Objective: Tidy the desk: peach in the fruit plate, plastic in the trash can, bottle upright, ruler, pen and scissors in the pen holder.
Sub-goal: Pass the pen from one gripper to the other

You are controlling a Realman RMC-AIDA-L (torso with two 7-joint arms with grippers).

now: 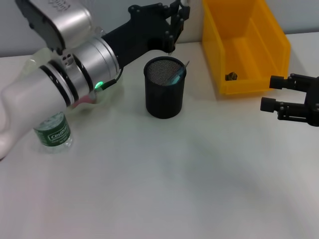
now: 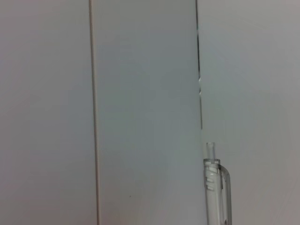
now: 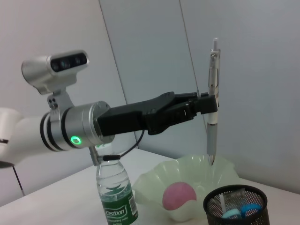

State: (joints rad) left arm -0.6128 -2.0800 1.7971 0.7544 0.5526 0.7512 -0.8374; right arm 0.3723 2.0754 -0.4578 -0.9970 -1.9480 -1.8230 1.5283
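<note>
Pen (image 3: 213,101) upright in left gripper (image 3: 209,104), above pen holder (image 3: 236,205)

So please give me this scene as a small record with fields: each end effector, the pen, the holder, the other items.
left end effector: shut on the pen, above the pen holder
pen: upright, tip down, not yet inside the holder
pen holder: holds the scissors and the ruler
peach: in the fruit plate
bottle: upright beside the plate
trash can: small dark item inside
right end effector: open, idle, beside the trash can
</note>
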